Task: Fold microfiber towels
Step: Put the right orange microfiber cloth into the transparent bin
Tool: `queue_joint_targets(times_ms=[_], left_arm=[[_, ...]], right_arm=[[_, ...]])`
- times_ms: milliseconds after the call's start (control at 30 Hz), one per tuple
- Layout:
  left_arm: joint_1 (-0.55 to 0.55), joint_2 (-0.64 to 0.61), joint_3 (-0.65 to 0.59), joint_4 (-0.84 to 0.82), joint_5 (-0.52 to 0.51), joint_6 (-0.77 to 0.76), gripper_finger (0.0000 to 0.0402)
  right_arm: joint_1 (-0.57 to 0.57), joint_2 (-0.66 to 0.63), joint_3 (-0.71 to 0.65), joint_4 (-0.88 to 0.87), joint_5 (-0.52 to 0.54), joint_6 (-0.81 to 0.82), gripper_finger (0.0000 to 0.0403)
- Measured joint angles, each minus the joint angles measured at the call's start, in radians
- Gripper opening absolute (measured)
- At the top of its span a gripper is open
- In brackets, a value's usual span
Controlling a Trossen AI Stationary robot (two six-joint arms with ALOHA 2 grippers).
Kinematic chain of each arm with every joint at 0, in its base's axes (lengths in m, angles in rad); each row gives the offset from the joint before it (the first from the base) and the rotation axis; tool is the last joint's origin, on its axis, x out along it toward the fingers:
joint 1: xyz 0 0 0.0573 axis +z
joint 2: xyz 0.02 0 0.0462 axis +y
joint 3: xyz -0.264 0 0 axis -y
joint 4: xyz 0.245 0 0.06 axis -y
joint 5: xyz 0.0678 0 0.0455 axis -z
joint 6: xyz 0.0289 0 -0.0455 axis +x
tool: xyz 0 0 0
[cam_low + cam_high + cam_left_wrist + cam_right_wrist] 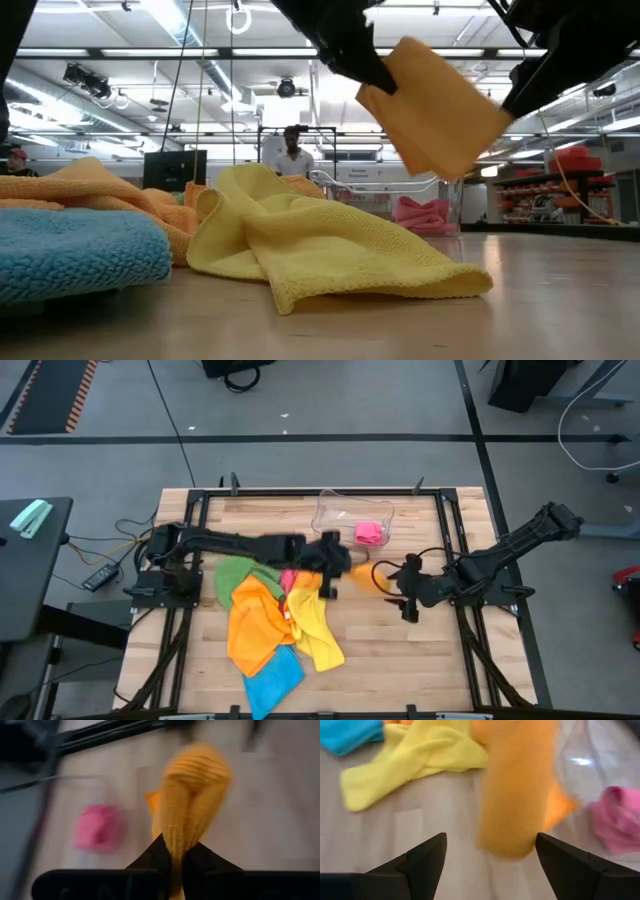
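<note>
Microfiber towels are in play, and the one that matters is the orange towel (pixel 435 105), hanging in mid-air above the bare wood between the pile and the clear plastic tray (pixel 340 510). The left gripper (pixel 331 568) has it pinched tight at one upper edge, fingers (pixel 155 857) closed right down on the cloth, and the towel hangs doubled over, its long axis running downward from the pinch and leaning toward the right arm's side, free lower edge pointing at the table. Facing it, the right gripper (pixel 490 855) stands spread wide with nothing between its fingers, the orange cloth hanging just ahead of the gap. Behind the action, the yellow towel (pixel 320 245) sprawls crumpled on the wood, a blue towel (pixel 75 255) beside it, more orange cloth (pixel 255 625) and a green towel (pixel 235 575) in the heap, and a pink towel (pixel 370 532) already sitting in the tray. The danger now, as I read it: the cloth looks to be swinging, so the right gripper could close on air or catch only one layer, and the fold would come apart. A thin pinch at the edge could also let the towel slip and drop unfolded onto the table (pixel 420 650).
</note>
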Motion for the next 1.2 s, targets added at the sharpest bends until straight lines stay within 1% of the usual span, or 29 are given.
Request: queue_joint_targets(times_ms=[167,267,400,433,533,600,667,767,900,1000,1100,1200], left_arm=[[0.112,0.002,0.073,-0.02,-0.012,0.057,0.0021],[0.184,0.003,0.119,-0.053,-0.009,0.088,0.0019],[0.269,0.004,0.153,-0.064,-0.013,0.13,0.0029],[0.287,0.005,0.157,-0.058,-0.021,0.148,0.0029],[0.329,0.023,0.158,-0.032,-0.101,0.217,0.0021],[0.355,0.045,0.157,-0.018,-0.131,0.253,0.0018],[0.383,0.072,0.172,-0.015,-0.133,0.262,0.0018],[0.418,0.127,0.229,-0.012,-0.143,0.265,0.0024],[0.443,0.205,0.337,-0.027,-0.183,0.296,0.0024],[0.429,0.239,0.399,-0.096,-0.216,0.337,0.002],[0.398,0.247,0.405,-0.179,-0.213,0.354,0.0024],[0.367,0.247,0.366,-0.245,-0.212,0.355,0.0033]], right_arm=[[0.0,0.003,0.0,-0.039,0.074,-0.007,0.0313],[0.0,0.009,0.0,-0.038,0.082,-0.005,0.0313],[0.0,0.01,0.0,-0.035,0.082,0.021,0.0313],[0.0,0.01,0.0,-0.035,0.086,0.027,0.0313],[0.0,0.01,0.0,-0.038,0.106,0.053,0.0312],[0.0,0.01,0.0,-0.038,0.119,0.075,0.0312],[0.001,0.01,0.0,-0.039,0.128,0.086,0.0312],[0.001,0.01,0.0,-0.032,0.131,0.1,0.0312],[0.001,0.01,0.0,-0.026,0.131,0.116,0.0312],[0.001,0.01,0.0,-0.026,0.131,0.129,0.0312],[0.001,0.01,0.0,-0.026,0.131,0.135,0.0312],[0.005,0.01,0.0,-0.026,0.13,0.135,0.0312]])
